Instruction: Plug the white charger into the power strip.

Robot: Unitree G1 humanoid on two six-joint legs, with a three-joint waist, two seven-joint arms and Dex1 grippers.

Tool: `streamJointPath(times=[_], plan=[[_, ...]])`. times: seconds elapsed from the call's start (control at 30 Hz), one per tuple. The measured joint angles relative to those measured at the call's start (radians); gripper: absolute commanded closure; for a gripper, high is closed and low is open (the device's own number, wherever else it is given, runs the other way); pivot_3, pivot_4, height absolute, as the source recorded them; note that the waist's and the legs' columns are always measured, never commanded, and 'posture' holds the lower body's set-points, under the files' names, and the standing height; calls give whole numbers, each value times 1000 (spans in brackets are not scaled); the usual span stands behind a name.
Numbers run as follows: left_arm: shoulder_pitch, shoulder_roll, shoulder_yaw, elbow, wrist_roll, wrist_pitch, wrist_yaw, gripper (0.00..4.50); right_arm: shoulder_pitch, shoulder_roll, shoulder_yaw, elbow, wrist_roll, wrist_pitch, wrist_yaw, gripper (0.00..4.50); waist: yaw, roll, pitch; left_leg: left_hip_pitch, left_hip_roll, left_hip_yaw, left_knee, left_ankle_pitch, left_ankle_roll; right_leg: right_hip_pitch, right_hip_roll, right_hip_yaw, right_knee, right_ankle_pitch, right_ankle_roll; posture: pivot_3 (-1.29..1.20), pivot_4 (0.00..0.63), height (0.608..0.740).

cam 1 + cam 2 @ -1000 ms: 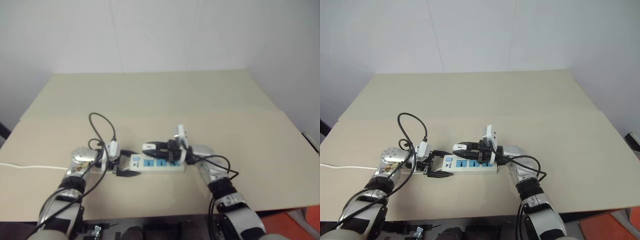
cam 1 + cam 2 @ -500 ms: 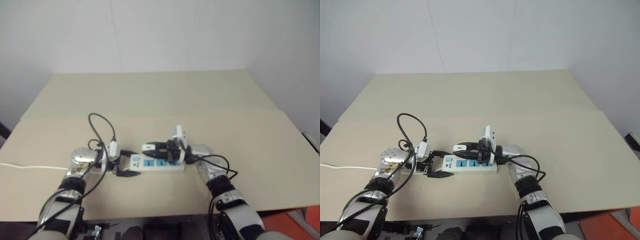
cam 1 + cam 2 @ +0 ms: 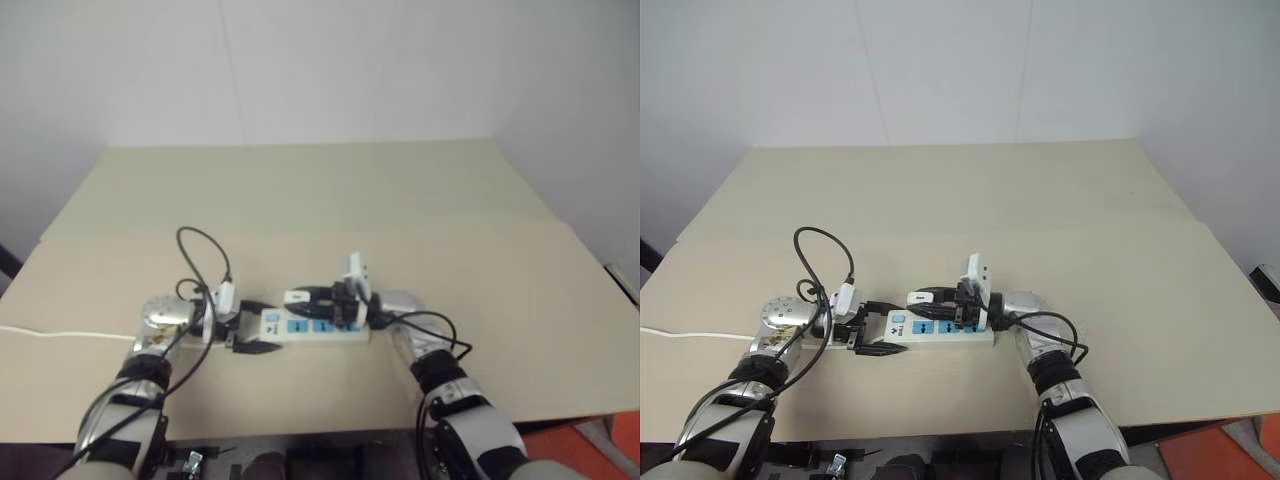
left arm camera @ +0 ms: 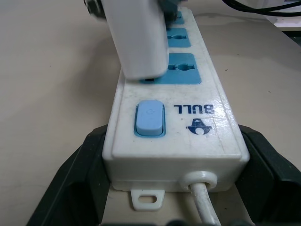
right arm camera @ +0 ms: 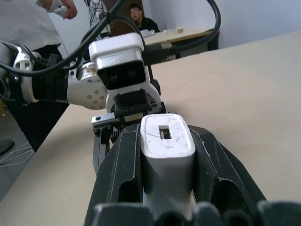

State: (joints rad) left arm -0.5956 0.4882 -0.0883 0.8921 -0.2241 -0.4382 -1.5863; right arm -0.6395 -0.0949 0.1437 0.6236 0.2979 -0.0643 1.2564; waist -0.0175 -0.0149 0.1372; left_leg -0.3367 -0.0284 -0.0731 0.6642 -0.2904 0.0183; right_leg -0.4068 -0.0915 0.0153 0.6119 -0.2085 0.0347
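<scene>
The power strip (image 3: 318,329) lies flat on the table near the front edge, its blue switch (image 4: 149,117) at the end toward my left arm. My left gripper (image 4: 176,157) is shut on that switch end, one black finger on each long side. My right gripper (image 5: 165,136) is shut on the white charger (image 5: 167,153), held close over the strip from the right. In the left wrist view the charger (image 4: 139,40) hangs just above the blue socket (image 4: 183,69) nearest the switch. Whether its prongs touch the socket is hidden.
The strip's white cord (image 3: 60,334) runs left off the tan table (image 3: 320,200). A black cable loop (image 3: 204,246) arcs above my left wrist. A person (image 5: 140,18) sits far behind the table in the right wrist view.
</scene>
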Motion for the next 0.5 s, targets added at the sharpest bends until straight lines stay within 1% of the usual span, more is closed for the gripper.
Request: streamJointPath(times=[0.37,0.5], plan=[[0,-1,0,-2,0,1,2,1213,-1,-4,0,9,0,-16,17,3391,2,0,0,0,0,0,0,0,0,0,0,0,0,0,0,0,150,740],[0,-3,-1,-4,0,2,3,1213,-2,-11,5,30,-8,-63,35,3391,3,0,0,0,0,0,0,0,0,1,0,0,0,0,0,0,150,740]])
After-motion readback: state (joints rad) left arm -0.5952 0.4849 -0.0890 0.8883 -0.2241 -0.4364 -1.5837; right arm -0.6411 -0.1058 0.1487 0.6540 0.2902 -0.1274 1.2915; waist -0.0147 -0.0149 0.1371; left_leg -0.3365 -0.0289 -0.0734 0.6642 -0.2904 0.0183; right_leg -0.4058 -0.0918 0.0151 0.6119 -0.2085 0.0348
